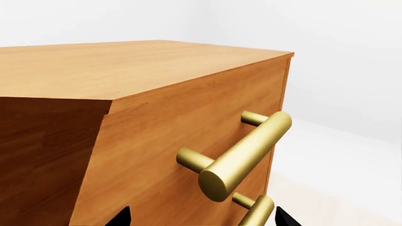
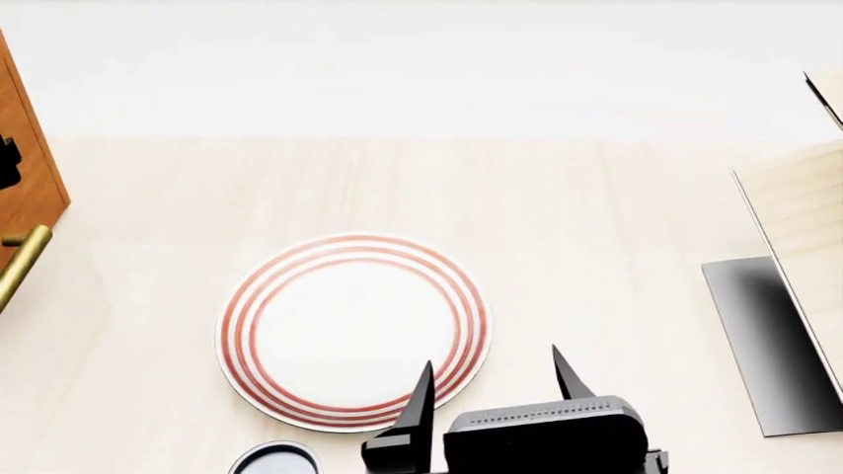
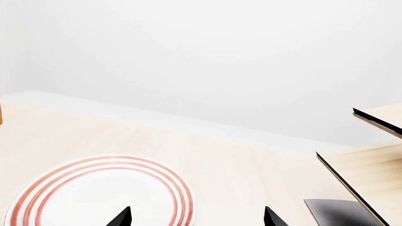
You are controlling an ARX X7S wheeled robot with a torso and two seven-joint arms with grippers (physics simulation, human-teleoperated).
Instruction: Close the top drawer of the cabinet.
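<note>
The orange-brown cabinet (image 1: 125, 66) fills the left wrist view. The top drawer's front (image 1: 182, 117) carries a brass bar handle (image 1: 248, 153). I see no gap between the drawer and the cabinet body from this angle. A lower brass handle (image 1: 257, 213) sits below it. My left gripper (image 1: 202, 220) is open, close in front of the cabinet face, its tips to either side of the lower handle and touching nothing. In the head view only the cabinet's edge (image 2: 30, 168) and a handle (image 2: 19, 265) show at far left. My right gripper (image 2: 495, 380) is open and empty beside the plate.
A white plate with red rings (image 2: 353, 331) lies on the pale table and also shows in the right wrist view (image 3: 100, 193). A dark round dish (image 2: 276, 460) sits at the bottom edge. Pale slanted panels (image 2: 804, 227) on a black base (image 2: 764, 346) stand at right.
</note>
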